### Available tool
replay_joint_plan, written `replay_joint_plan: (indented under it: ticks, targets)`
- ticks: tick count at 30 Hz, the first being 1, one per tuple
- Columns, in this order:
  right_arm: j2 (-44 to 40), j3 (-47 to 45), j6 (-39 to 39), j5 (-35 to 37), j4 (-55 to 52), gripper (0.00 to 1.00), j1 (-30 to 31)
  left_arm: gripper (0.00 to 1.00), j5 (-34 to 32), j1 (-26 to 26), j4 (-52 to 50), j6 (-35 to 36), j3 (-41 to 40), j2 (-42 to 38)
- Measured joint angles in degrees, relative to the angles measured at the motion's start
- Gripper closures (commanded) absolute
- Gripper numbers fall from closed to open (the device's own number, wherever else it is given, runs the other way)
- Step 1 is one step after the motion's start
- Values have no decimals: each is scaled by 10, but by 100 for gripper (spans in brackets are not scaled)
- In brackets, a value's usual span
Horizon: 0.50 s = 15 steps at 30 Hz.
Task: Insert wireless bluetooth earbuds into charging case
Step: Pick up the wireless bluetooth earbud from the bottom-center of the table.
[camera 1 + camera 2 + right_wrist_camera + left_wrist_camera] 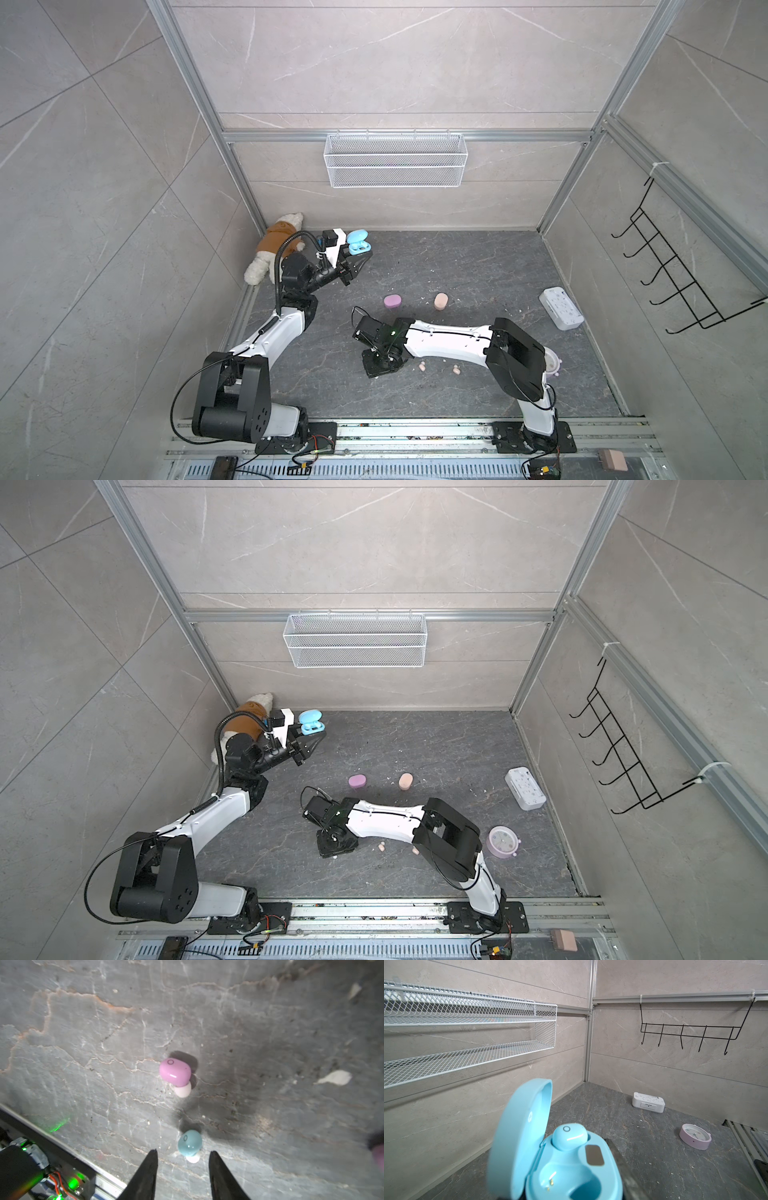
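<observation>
right gripper (182, 1152) points down at the dark stone floor (83, 1043) with its jaws apart and nothing in them. a light blue bud (190, 1142) lies on the floor right at the tips, in the gap, and doesn't look touched by either finger. a bit further out on the floor is a lilac bud (175, 1072), on its side with the pale tip showing.

left gripper (362, 255) is up near the back left corner, clamped on the blue case (571, 1167). the lid is flipped open; one seated blue bud (569, 1136) sits in a slot and the slot next to it is bare.

in a top view, a peach bud (422, 366) and a second peach bud (456, 369) lie just beside the right arm, apart from each other. the lilac case (392, 301) and peach case (440, 301) stand near mid floor, both shut. off to the sides: a plush toy (274, 249), a white box (561, 308) and a pink clock (503, 840).
</observation>
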Motion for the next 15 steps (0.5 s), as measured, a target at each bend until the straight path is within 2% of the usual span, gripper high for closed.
replay_joint_plan:
  ticks: [15]
  targets:
    - [19,0,12,16,2,61,3,86,0,0,0,0,0,0]
